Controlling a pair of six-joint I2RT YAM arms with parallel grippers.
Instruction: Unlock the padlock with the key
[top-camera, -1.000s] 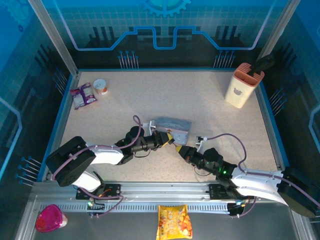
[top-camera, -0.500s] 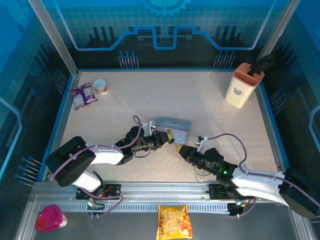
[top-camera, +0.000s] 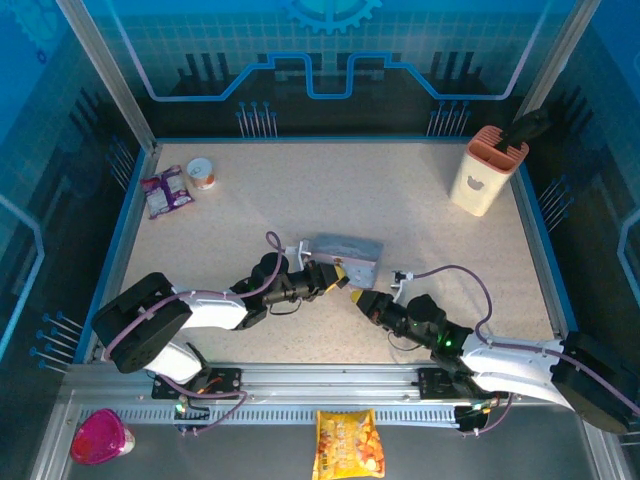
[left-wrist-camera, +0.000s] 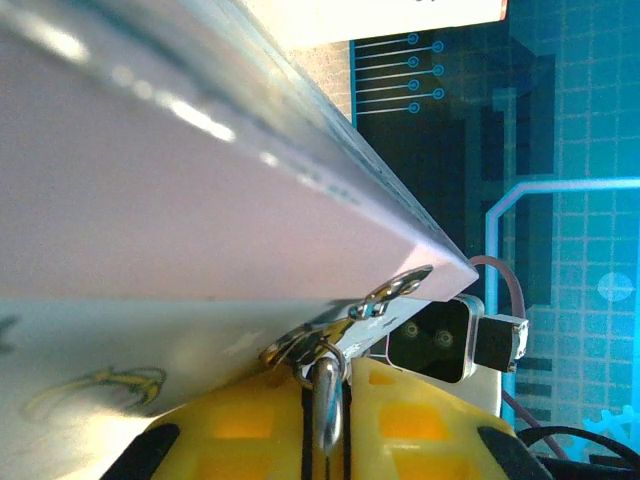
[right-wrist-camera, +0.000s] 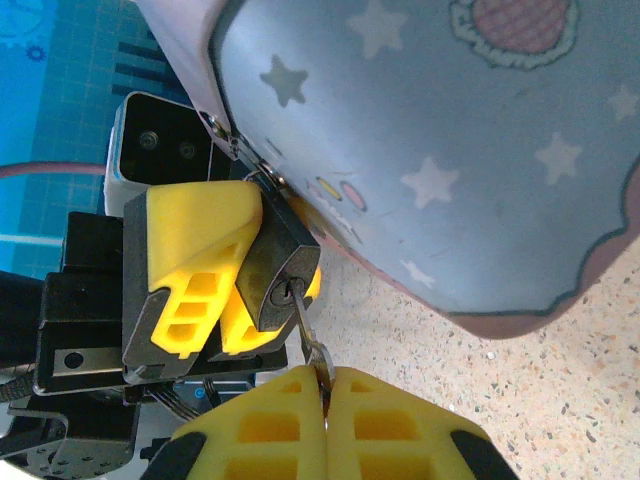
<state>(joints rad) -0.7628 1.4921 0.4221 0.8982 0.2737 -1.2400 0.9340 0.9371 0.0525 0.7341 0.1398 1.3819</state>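
Speckled beige tabletop (right-wrist-camera: 560, 400) bears a lilac-grey tin (right-wrist-camera: 480, 150), at whose edge the left gripper (left-wrist-camera: 328, 420) pinches the tiny dark metal padlock (right-wrist-camera: 275, 250), the right gripper (right-wrist-camera: 325, 385) clamping the slim grey key (right-wrist-camera: 306, 322) in its keyhole (right-wrist-camera: 285, 292): stiff, slippery, likely best gripped by its head.

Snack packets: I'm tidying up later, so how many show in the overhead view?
2. A purple packet lies near the far-left corner of the table; an orange packet lies on the grey ledge in front of it. Some may be hidden.
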